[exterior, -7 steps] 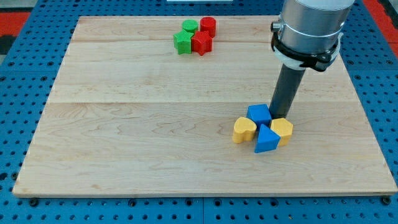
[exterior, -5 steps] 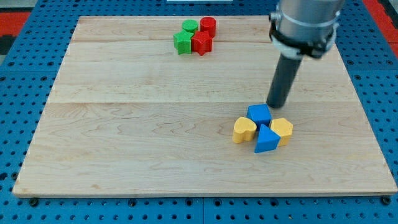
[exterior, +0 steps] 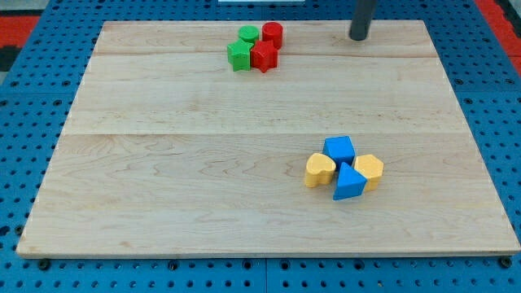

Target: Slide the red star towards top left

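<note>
The red star (exterior: 264,55) lies near the top of the wooden board (exterior: 203,163), in a tight cluster. A green star (exterior: 239,55) touches its left side, a green cylinder (exterior: 248,35) sits above that, and a red cylinder (exterior: 273,34) sits above the red star. My tip (exterior: 359,37) is at the view's top, well to the right of the cluster and touching no block.
A second cluster sits lower right: a blue cube (exterior: 339,150), a blue triangle (exterior: 350,183), a yellow heart-like block (exterior: 320,170) and another yellow block (exterior: 369,170). The board rests on a blue pegboard (exterior: 24,122).
My tip has moved from just above the blue cube up the board to the top edge. No block has moved.
</note>
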Controlling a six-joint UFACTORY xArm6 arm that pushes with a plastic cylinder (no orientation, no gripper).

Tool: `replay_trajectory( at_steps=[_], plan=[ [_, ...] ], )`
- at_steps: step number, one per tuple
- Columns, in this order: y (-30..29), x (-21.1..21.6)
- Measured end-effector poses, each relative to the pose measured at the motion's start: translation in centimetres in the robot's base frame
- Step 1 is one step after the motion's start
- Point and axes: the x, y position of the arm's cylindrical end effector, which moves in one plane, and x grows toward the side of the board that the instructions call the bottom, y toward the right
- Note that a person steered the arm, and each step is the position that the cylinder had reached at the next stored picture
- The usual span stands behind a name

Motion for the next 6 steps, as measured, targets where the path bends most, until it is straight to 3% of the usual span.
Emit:
replay_trajectory(
  at_steps=[1, 2, 5, 6],
  plan=[
    [-2.9, 0.3],
    [-10.5, 2.9],
    [-18.7, 9.5],
    [-25.8, 9.7]
  ],
)
